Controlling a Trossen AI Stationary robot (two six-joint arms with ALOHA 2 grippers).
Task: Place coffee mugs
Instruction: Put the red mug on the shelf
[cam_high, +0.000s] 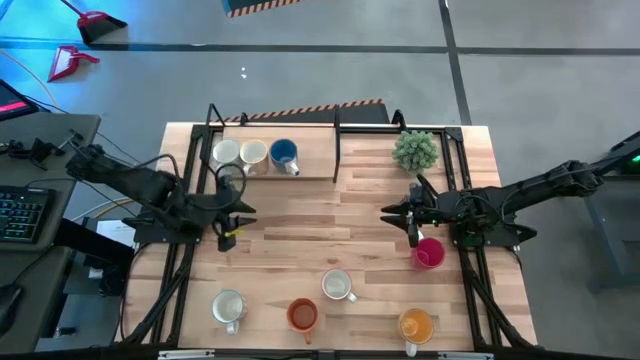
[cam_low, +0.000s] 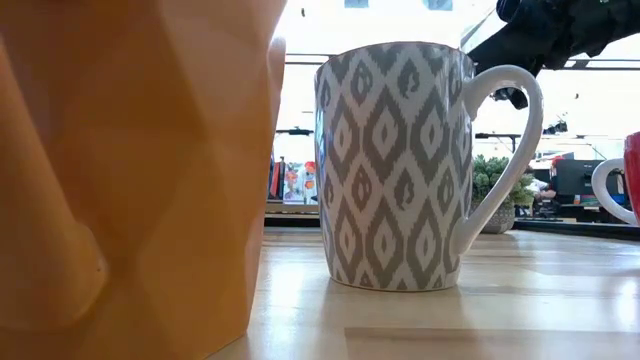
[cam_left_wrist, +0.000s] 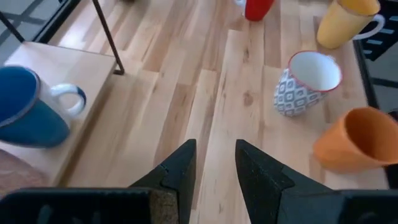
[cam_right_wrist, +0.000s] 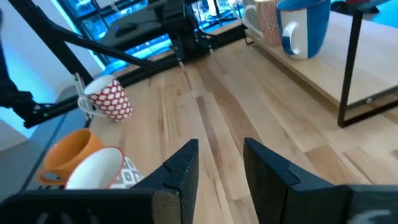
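Three mugs stand on the raised shelf (cam_high: 300, 170) at the far left: a white one (cam_high: 226, 152), a cream one (cam_high: 253, 153) and a blue one (cam_high: 284, 153) (cam_left_wrist: 31, 109) (cam_right_wrist: 305, 25). On the table stand a red mug (cam_high: 429, 252), a grey-patterned white mug (cam_high: 337, 285) (cam_low: 395, 165) (cam_left_wrist: 305, 84), a white mug with red dots (cam_high: 228, 306) (cam_right_wrist: 109, 99), an orange mug (cam_high: 302, 315) (cam_left_wrist: 357, 140) and a yellow mug (cam_high: 416, 325). My left gripper (cam_high: 238, 214) (cam_left_wrist: 214, 165) hovers open in front of the shelf. My right gripper (cam_high: 392, 213) (cam_right_wrist: 221, 162) hovers open beside the red mug.
A small green potted plant (cam_high: 415, 150) stands at the far right. Black frame bars (cam_high: 338, 140) rise around the shelf and along both table sides. Bare wood lies mid-table between the grippers. In the low view the orange mug (cam_low: 130, 160) fills the left.
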